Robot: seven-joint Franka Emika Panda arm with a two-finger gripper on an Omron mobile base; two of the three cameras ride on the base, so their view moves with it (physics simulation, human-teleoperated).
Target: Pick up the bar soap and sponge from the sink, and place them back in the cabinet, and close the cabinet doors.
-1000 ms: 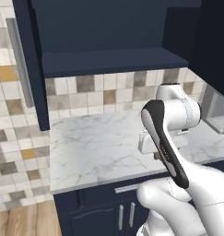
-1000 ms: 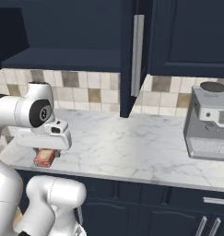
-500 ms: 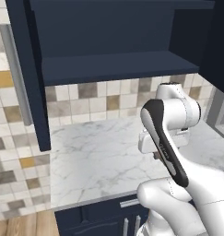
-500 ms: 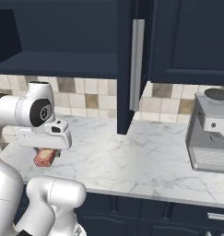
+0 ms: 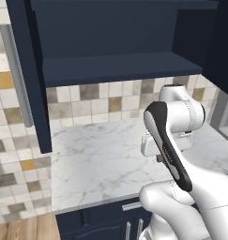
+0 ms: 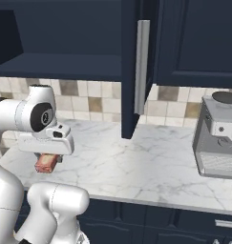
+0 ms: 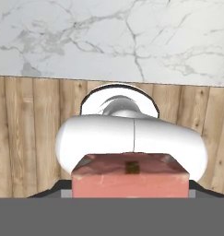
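The gripper [image 6: 47,162] hangs under the white hand in front of the marble counter [image 6: 151,164], its jaws clamped on the orange-red bar soap [image 6: 46,163]; the hand view shows that soap [image 7: 130,180] wedged between the fingers; overhead, the navy cabinet [image 5: 115,65] stands open, its door [image 6: 135,66] swung outward.

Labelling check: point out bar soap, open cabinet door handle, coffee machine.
bar soap [image 6: 46,163], right base view, its red side face.
cabinet door handle [image 6: 142,66], right base view, mid-bar.
coffee machine [image 6: 216,143], right base view, front panel.
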